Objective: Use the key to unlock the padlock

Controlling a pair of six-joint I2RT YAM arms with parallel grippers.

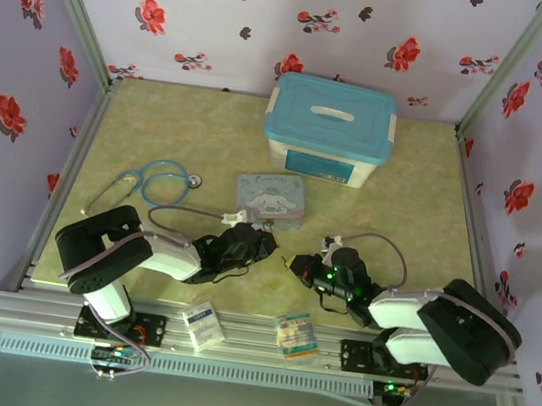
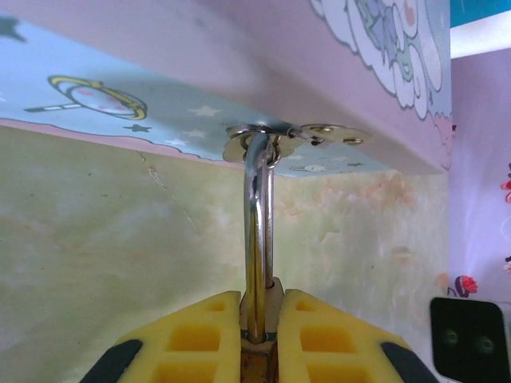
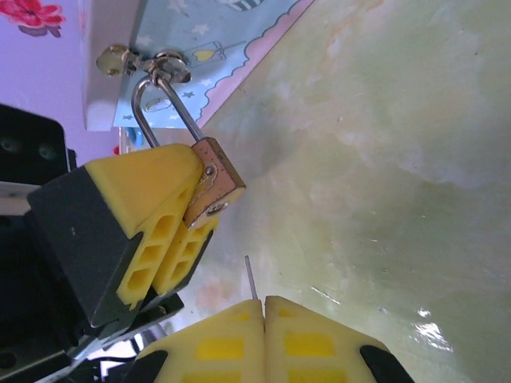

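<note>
Brass padlock sits pinched between the yellow pads of the left hand, which is closed tight on the lock's body. Its silver shackle rises from the pads and loops through the hasp on the edge of the pale-blue tin, so the lock hangs from the tin, up off the green surface. In the right wrist view one leg of the shackle meets the body and the other slips behind a pad.

Over to the right hand: its pads are pressed together, and a thin grey sliver, the key, pokes out from between them. The tip points up toward the padlock but stands apart from it, with bare surface showing in the gap.

From above, the two hands face each other just in front of the tin, near one another and not touching. A white box with a blue lid stands behind the tin, and a stethoscope lies to its left.
</note>
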